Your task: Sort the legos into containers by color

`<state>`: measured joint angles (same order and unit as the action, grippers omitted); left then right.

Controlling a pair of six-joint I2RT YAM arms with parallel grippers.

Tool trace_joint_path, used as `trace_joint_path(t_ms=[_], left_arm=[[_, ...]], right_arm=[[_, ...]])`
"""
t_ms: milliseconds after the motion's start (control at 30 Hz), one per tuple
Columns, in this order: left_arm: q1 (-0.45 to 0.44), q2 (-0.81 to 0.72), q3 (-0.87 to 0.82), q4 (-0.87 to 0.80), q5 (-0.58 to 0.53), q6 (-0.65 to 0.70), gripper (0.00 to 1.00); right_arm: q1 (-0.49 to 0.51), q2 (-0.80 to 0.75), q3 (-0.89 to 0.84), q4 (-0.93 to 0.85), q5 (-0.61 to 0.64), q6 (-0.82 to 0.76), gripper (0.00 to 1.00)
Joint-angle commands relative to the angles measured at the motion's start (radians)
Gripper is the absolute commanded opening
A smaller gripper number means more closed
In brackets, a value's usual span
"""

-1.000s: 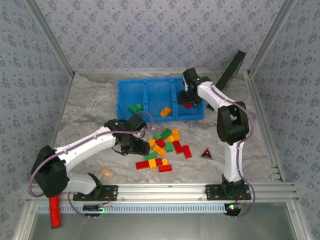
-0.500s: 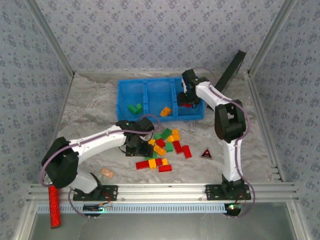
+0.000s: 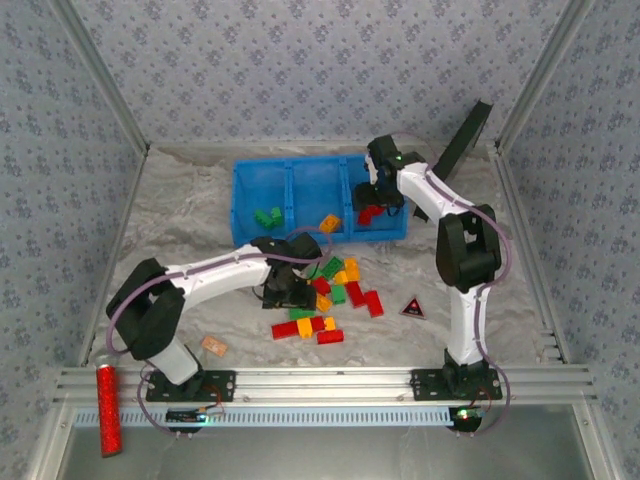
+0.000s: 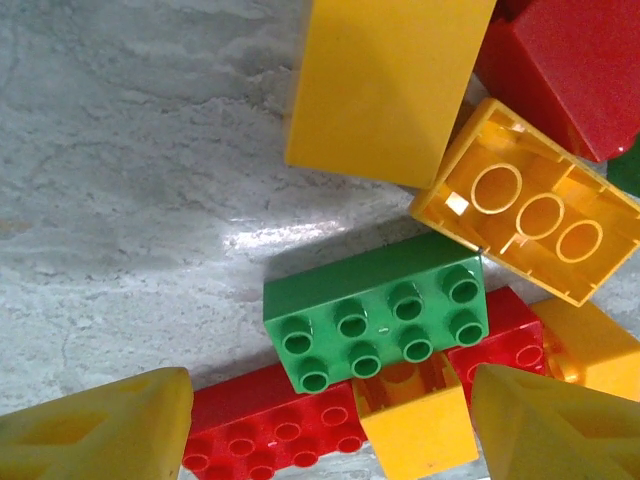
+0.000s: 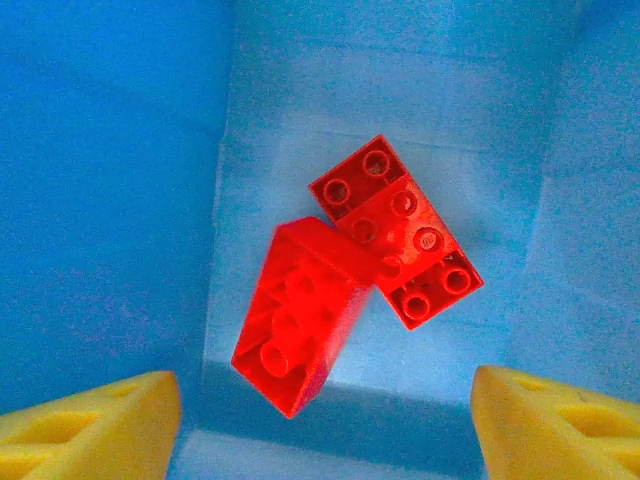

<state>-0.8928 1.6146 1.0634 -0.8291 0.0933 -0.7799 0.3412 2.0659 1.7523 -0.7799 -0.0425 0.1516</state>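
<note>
The blue bin (image 3: 243, 205) has three containers: green legos (image 3: 267, 217) lie in the left one, an orange one (image 3: 330, 224) in the middle, red ones (image 3: 370, 213) in the right. My right gripper (image 3: 378, 192) hangs open over the right container (image 5: 120, 150). Below it, a red brick (image 5: 400, 235) lies studs up, and a second red brick (image 5: 300, 315) sits tilted with its hollow side showing, clear of both fingers. My left gripper (image 3: 289, 292) stands open low over the loose pile, with a green brick (image 4: 375, 320), a red brick (image 4: 270, 430) and a small orange brick (image 4: 415, 425) between its fingertips (image 4: 100, 425).
The pile of red, green and orange legos (image 3: 335, 295) spreads in front of the bin. A black triangle with a red mark (image 3: 412, 308) lies to its right. A black panel (image 3: 462, 140) leans at the back right. A red glittery cylinder (image 3: 106, 410) and a small tan tag (image 3: 213, 346) lie near the front rail.
My right gripper has opened and let the red brick go into the right container. My left arm has swung right, bringing its gripper onto the pile's left side.
</note>
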Motion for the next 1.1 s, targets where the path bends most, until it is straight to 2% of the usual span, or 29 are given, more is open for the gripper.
trace_joint_path(t_ms=[0,533,1067], left_arm=[[-0.006,0.023,0.024,-0.002,-0.016,-0.012,0.74],[-0.016,0.1,0.017,0.043,0.068,-0.014,0.77],[-0.041,0.198,-0.008,0.076,0.061,-0.005,0.75]], right_arm=[[0.012,-0.055,-0.008,-0.033,-0.056,-0.033,0.8],[0.012,-0.111,-0.012,-0.048,-0.05,-0.044,0.84],[0.003,-0.203,0.003,-0.073,-0.061,-0.044,0.81]])
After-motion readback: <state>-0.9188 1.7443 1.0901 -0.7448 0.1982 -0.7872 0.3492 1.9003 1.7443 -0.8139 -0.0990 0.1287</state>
